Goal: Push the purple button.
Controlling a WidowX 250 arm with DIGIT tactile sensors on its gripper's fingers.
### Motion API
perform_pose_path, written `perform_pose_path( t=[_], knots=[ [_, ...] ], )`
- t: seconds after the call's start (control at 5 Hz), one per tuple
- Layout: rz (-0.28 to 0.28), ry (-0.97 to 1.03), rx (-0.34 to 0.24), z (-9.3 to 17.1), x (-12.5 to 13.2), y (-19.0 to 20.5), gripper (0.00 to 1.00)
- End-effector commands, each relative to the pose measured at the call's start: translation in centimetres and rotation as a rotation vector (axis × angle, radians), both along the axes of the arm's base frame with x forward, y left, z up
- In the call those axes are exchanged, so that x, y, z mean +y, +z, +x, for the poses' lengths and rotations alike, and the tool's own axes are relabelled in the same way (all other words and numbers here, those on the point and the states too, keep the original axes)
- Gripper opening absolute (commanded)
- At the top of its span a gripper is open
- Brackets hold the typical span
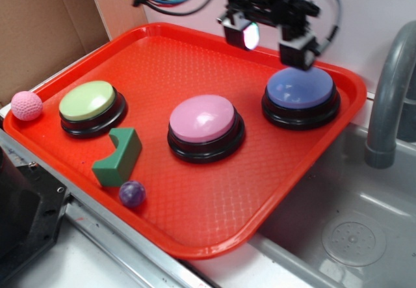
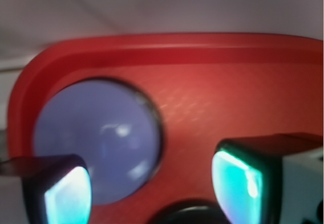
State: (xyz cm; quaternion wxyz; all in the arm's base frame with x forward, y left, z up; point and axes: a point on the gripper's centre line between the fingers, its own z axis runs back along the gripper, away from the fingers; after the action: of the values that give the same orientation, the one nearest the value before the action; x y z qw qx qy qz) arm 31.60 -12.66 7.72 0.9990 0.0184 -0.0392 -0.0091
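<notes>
The purple button (image 1: 300,88) is a glossy periwinkle dome on a black base, standing at the far right of the red tray (image 1: 195,223). My gripper (image 1: 270,44) hangs open just above the tray's back edge. One finger hovers right over the button's far rim; the other is to its left over bare tray. In the wrist view the purple button (image 2: 98,138) fills the lower left, partly behind my left fingertip (image 2: 66,196), and the gripper (image 2: 152,193) holds nothing.
A pink dome button (image 1: 203,119) sits mid-tray, a green one (image 1: 88,101) at the left. A green block (image 1: 120,157) and a small dark purple ball (image 1: 132,194) lie near the front. A pink ball (image 1: 26,105) rests on the tray. A sink with a grey faucet (image 1: 387,99) is at the right.
</notes>
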Motion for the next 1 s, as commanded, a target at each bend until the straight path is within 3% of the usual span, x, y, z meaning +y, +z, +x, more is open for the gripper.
perform_pose_path(
  t=[0.0, 0.2, 0.4, 0.6, 0.8],
  knots=[
    [-0.067, -0.059, -0.001, 1.3, -1.2, 0.0, 1.0],
    [-0.083, -0.097, 0.034, 2.3, 0.6, -2.0, 1.0],
    [-0.089, -0.086, 0.034, 2.2, 0.9, -2.0, 1.0],
    [-0.047, -0.111, -0.009, 1.8, 0.6, 0.5, 1.0],
    [0.042, -0.231, -0.006, 0.9, 0.6, 3.6, 1.0]
  ],
)
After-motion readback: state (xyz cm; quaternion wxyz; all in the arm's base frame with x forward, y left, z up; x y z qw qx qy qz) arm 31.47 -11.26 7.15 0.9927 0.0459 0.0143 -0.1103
